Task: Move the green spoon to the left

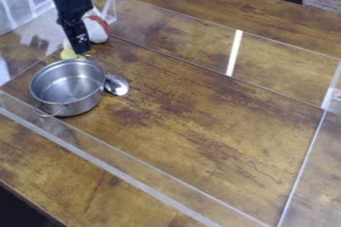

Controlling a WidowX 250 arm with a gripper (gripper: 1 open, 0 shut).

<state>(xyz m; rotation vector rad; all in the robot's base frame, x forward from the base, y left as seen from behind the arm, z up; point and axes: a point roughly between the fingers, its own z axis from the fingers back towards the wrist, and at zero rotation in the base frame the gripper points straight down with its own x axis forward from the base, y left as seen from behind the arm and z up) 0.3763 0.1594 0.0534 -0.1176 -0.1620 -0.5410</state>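
Nearest us lies the dark, grainy wooden table (200,131). At middle left sits the round, shiny steel pot (80,99). Just behind its rim, in the upper left, we see only the green spoon (66,53)'s yellow-green end; we cannot read its long axis. The black gripper (75,48), pointing down, is clenched right at that end; we cannot tell whether it grasps it.

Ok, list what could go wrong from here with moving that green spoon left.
1. The gripper is shut right at the yellow-green end of the green spoon. Little of the spoon shows, so the hold may be shallow and could slip.
2. The steel pot sits just in front of it, so a dangling spoon might strike its rim.
3. The red-and-white object sits close behind the arm and could get nudged.
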